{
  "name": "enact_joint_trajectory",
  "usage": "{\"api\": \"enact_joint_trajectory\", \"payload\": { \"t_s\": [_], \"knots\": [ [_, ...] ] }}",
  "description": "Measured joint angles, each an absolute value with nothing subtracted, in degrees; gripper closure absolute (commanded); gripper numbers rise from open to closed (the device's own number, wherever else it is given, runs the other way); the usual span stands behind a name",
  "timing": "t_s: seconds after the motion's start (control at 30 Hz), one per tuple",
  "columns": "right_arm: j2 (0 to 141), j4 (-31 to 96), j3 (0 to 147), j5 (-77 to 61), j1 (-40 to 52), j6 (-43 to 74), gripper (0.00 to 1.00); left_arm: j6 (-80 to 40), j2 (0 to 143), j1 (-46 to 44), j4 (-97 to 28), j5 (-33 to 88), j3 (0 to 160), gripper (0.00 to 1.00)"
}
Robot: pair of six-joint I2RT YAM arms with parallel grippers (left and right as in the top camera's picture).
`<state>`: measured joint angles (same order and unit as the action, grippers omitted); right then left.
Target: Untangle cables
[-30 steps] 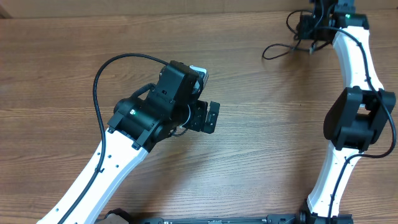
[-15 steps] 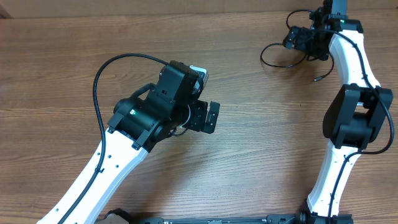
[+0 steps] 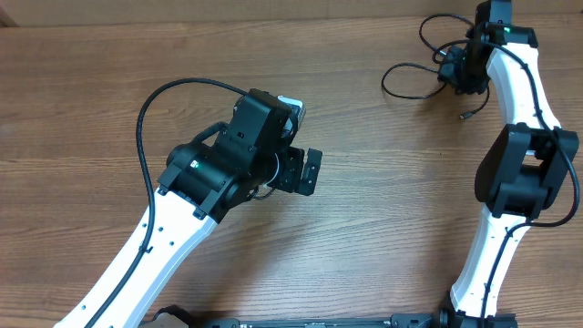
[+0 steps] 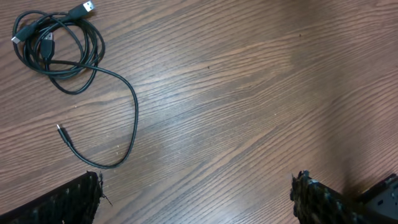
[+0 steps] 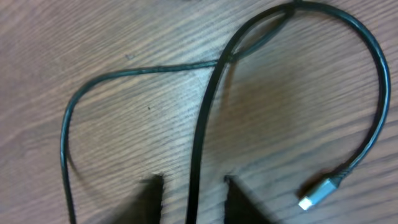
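surface [image 3: 364, 237]: wooden and carrying everything; only the far right corner is changing.
left arm [image 3: 173, 241]: sitting mid-surface just as it was a second ago and taking no part.
right arm [image 3: 521, 91]: working at the far right corner, where over the last second it has been bringing its wrist nearer along the surface.
cables [image 3: 384, 82]: lying at the far right beside the right arm. They are spreading from a tighter clump into a wider open loop, so the tangle appears to be loosening rather than coming free.
coiled bundle [image 4: 55, 46]: showing only in the left wrist view, lying wound up and untouched, with one tail trailing off it.
left claw [image 4: 196, 202]: hanging spread wide over bare wood, holding nothing.
right claw [image 3: 458, 73]: having opened and narrowed again within the second, it is now straddling a single strand [image 5: 200, 124]. A little wood is showing on either side, so I cannot tell whether it is pinching yet.
plug end [image 3: 469, 116]: now lying out on its own nearer than the claw, where a second ago none was showing. This suggests one cord is being drawn clear.
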<state>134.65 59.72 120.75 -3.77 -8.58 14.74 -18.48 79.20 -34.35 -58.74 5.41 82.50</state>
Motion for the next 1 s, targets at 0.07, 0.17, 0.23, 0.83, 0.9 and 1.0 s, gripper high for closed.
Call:
{"api": "enact_joint_trajectory", "payload": {
  "t_s": [0.07, 0.17, 0.23, 0.83, 0.9, 1.0],
  "knots": [
    [134.65, 58.48, 120.75, -4.1, -8.54, 14.76, 0.96, -18.48, 79.2, -34.35, -58.74, 5.41, 82.5, 0.0],
    [134.65, 55.57, 120.75, -5.37, -8.49, 13.37, 0.96, -18.48, 79.2, -34.35, -58.74, 5.41, 82.5, 0.01],
    [134.65, 54.22, 120.79, -7.2, -8.47, 10.61, 0.96, -18.48, 79.2, -34.35, -58.76, 5.41, 82.5, 0.0],
    [135.35, 49.89, 134.19, -14.2, -3.62, -22.2, 0.96, -18.48, 79.2, -34.35, -57.89, 5.41, 82.5, 0.0],
    [136.49, 49.74, 134.19, -14.17, -3.66, -22.57, 0.96, -18.48, 79.2, -34.35, -57.52, 5.41, 82.5, 0.0],
    [138.98, 49.71, 133.8, -14.09, -3.68, -21.93, 0.93, -18.48, 79.2, -34.35, -57.43, 5.41, 82.5, 0.01]
  ]
}}
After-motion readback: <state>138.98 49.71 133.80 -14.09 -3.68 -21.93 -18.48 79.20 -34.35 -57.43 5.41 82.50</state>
